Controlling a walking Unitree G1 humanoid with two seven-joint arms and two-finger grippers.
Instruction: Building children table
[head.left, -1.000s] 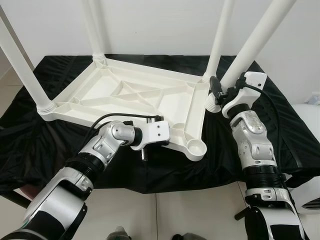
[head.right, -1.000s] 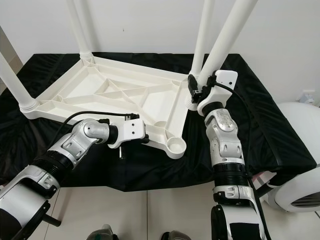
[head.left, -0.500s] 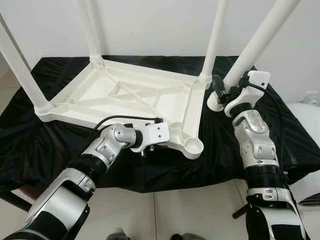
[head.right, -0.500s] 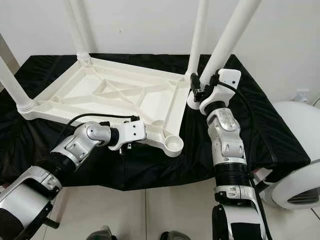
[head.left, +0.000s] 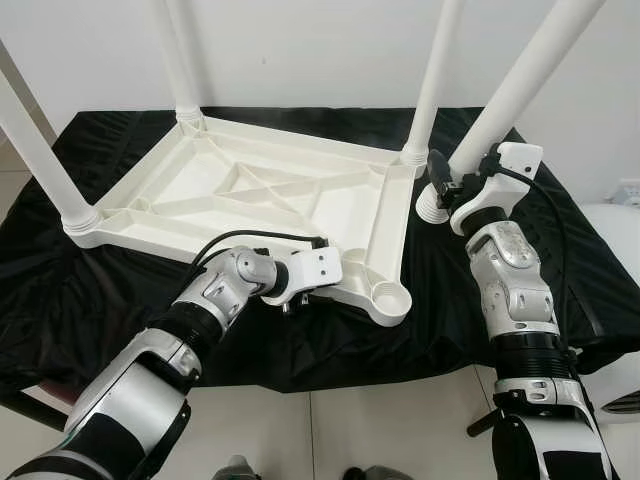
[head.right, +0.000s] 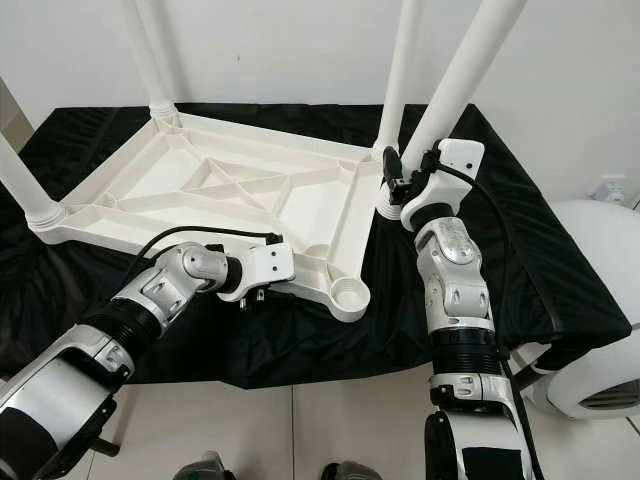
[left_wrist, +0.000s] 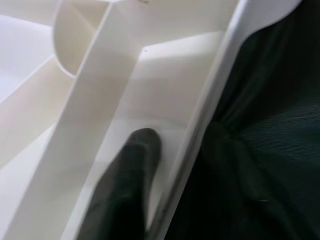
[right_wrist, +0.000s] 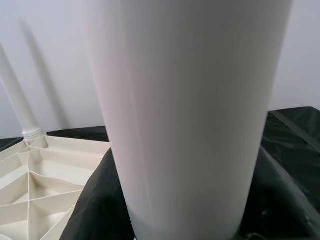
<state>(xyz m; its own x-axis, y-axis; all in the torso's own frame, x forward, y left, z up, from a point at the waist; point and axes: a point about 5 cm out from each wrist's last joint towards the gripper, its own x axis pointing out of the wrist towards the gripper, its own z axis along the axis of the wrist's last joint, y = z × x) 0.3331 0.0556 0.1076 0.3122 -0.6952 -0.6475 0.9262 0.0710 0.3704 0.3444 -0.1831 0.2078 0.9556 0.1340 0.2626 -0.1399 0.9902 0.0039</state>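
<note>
Tabletop: the white tabletop (head.left: 270, 205) lies upside down, ribs showing, on the black cloth (head.left: 560, 270) that covers the surface.
Legs, counted: four white legs. Three stand screwed into corner sockets, at about 9 o'clock (head.left: 40, 160), 11 o'clock (head.left: 175, 60) and 1 o'clock (head.left: 437, 80) of the tabletop.
Loose leg: the fourth leg (head.left: 515, 90) leans at about 2 o'clock, its ringed foot held in the air above the cloth just beside the tabletop's right rim, not in any socket.
Empty socket: one round socket (head.left: 391, 297) at the near right corner, about 5 o'clock, has no leg in it.
Right tool: the right tool (head.left: 440, 180) sits against the loose leg low down, near its ringed end; the fingers are clamped on it.
Left tool: the left tool (head.left: 295, 300) is at the tabletop's near rim; its wrist view has one black finger (left_wrist: 132, 175) inside the rim wall. The other is hidden, so whether it pinches the rim I cannot tell.
Risk, leg: the leg is long and tilted, held low, so it could swing or slip from the tool on the way to the socket.
Risk, threading: entering the socket at a slant, it could jam or cross-thread.
Risk, tabletop: the tabletop could slide on the smooth cloth if the left tool gives way while the leg is pressed in.
</note>
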